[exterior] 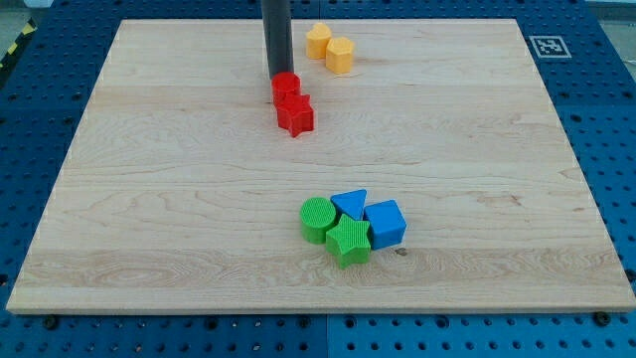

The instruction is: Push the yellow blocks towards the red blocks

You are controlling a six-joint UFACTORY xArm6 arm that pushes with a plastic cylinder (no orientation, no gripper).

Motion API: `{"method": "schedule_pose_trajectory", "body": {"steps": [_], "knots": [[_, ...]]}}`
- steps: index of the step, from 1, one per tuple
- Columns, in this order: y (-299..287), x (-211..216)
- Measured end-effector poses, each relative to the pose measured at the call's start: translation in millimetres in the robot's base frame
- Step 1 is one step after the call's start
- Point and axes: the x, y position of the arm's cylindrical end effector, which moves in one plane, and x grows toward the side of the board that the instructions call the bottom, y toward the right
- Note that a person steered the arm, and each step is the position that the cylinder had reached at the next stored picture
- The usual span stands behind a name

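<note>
Two yellow blocks sit near the view's top: one rounded yellow block (318, 41) and a yellow hexagonal block (341, 55) touching it on its right. Two red blocks lie just left and below them: a small red block (285, 88) and a red star-shaped block (295, 114) touching it below. My tip (278, 77) comes down from the view's top and stands right at the upper edge of the small red block, left of the yellow blocks.
The wooden board (149, 199) lies on a blue pegboard table. Near the view's bottom centre is a cluster: a green cylinder (318, 219), a green star-shaped block (349, 241), a blue triangular block (350, 204) and a blue cube (386, 224).
</note>
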Motion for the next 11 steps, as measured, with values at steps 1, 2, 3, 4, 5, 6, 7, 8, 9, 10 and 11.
{"method": "schedule_pose_trajectory", "body": {"steps": [1, 2, 3, 4, 5, 6, 7, 8, 9, 10, 11], "knots": [[-4, -6], [-14, -63], [27, -94], [79, -91], [88, -77], [88, -66], [88, -71], [113, -85], [125, -72], [120, -59], [124, -50]]}}
